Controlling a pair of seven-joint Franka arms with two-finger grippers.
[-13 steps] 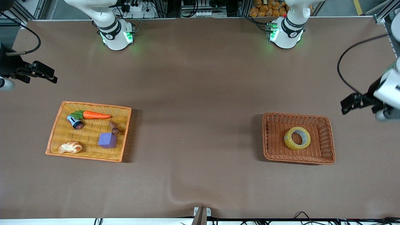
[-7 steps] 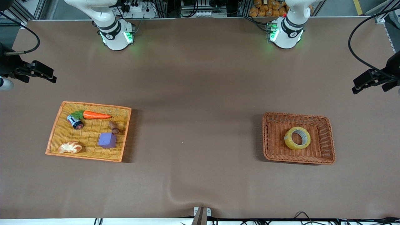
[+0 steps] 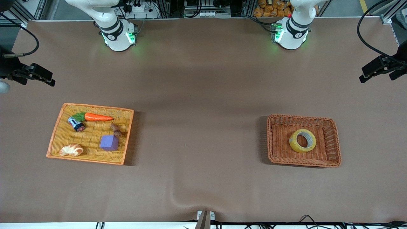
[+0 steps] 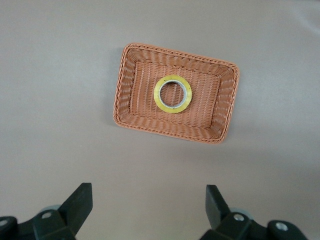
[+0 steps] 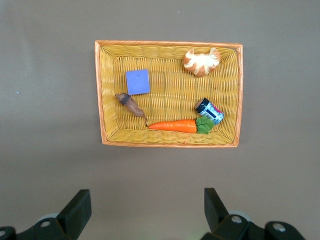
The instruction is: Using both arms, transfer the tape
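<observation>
Tape (image 3: 302,140), a yellow roll with a pale core, lies flat in the brown wicker basket (image 3: 330,127) toward the left arm's end of the tabletop (image 3: 197,95), resting near the basket's middle and clear of its walls. It looks to me like a light, stiff ring: firm enough to pinch without crushing, though its smooth outer band could slide between hard fingers. My guess is that the surest hold is across the ring's wall, one finger down in the open core and one outside, since the roll lies flat and its outer width is broad.

Taking the brown wicker basket as the mark, the left tool (image 4: 145,210) hangs high in the air well apart from it, out toward the tabletop's end edge, and its wrist view looks down on the whole basket with the roll in it. Its fingers stand wide apart with nothing between them. The right tool (image 5: 145,207) hangs much farther still from that basket, at the right arm's end, above the tabletop beside an orange-yellow tray (image 3: 57,127); its fingers are spread wide too and carry nothing. The tray holds a carrot (image 3: 98,117), a purple block (image 3: 109,142), a bread piece (image 3: 71,149) and a small can (image 3: 76,124).

Whether the roll is waiting in its basket to be fetched or has been delivered there, this scene alone cannot settle
</observation>
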